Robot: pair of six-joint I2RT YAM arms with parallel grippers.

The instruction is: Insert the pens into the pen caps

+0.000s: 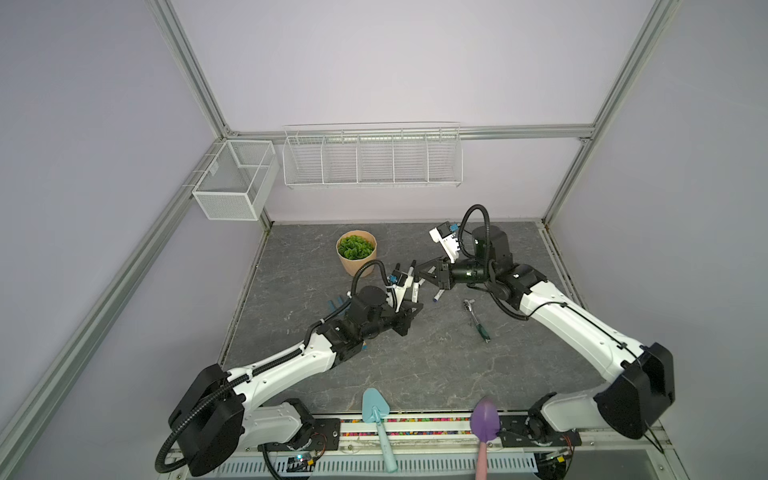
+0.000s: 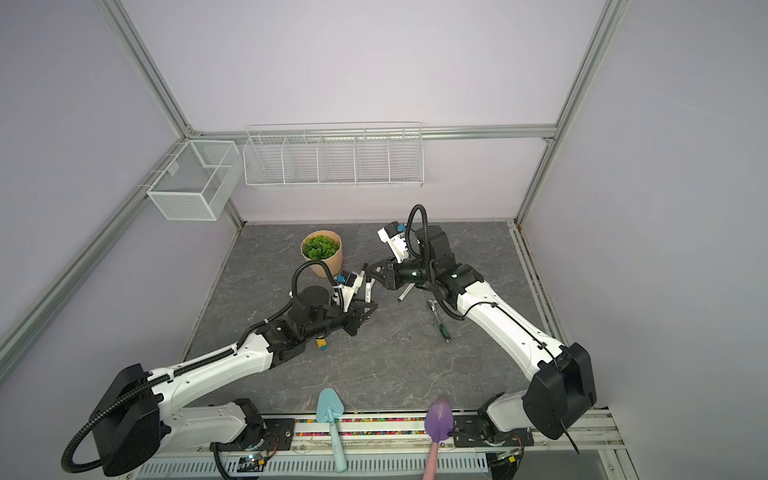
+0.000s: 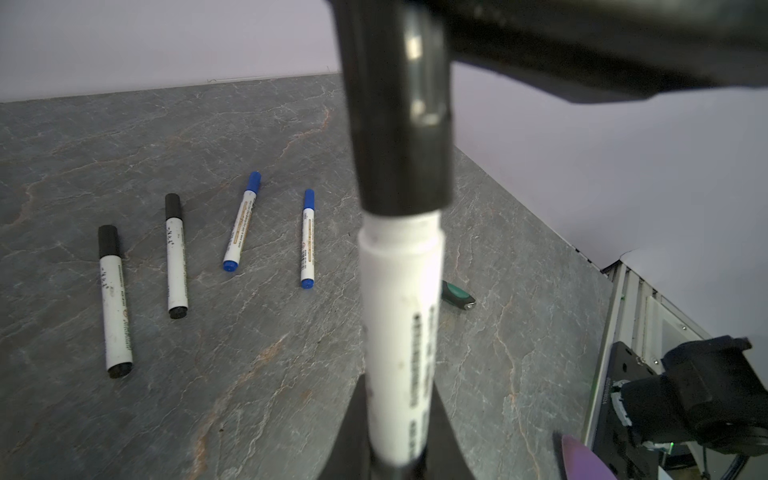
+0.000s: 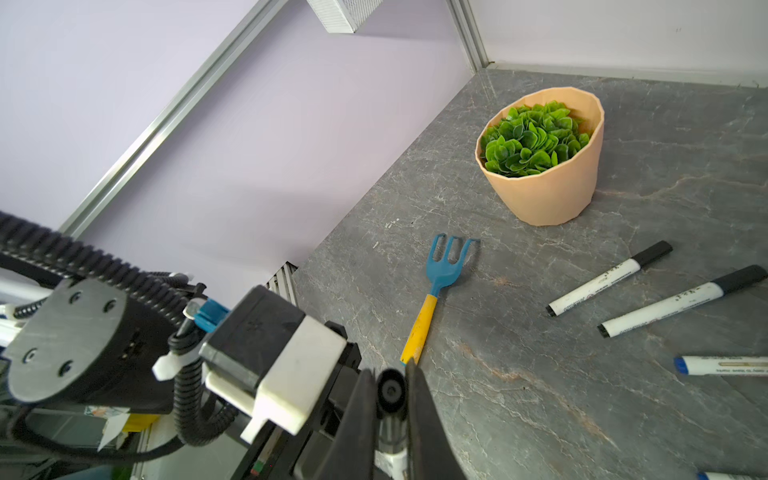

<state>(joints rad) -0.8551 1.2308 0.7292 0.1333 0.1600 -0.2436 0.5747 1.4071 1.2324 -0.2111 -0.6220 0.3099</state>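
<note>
My left gripper (image 3: 397, 390) is shut on the lower barrel of a white pen (image 3: 401, 324), which stands upright above the table. A black pen cap (image 3: 401, 137) sits over the pen's top end. My right gripper (image 4: 390, 368) is shut on that cap (image 4: 390, 390) from the side. In both top views the two grippers (image 1: 409, 311) (image 1: 420, 271) meet at mid-table around this pen (image 2: 368, 291). Two black-capped pens (image 3: 113, 299) (image 3: 176, 257) and two blue-capped pens (image 3: 242, 222) (image 3: 308, 239) lie on the table.
A peach pot with a green plant (image 1: 356, 253) stands behind the grippers. A green-handled ratchet (image 1: 478, 320) lies to the right. A blue and yellow hand rake (image 4: 434, 291) lies to the left. A teal trowel (image 1: 376, 415) and a purple one (image 1: 484, 424) lie at the front edge.
</note>
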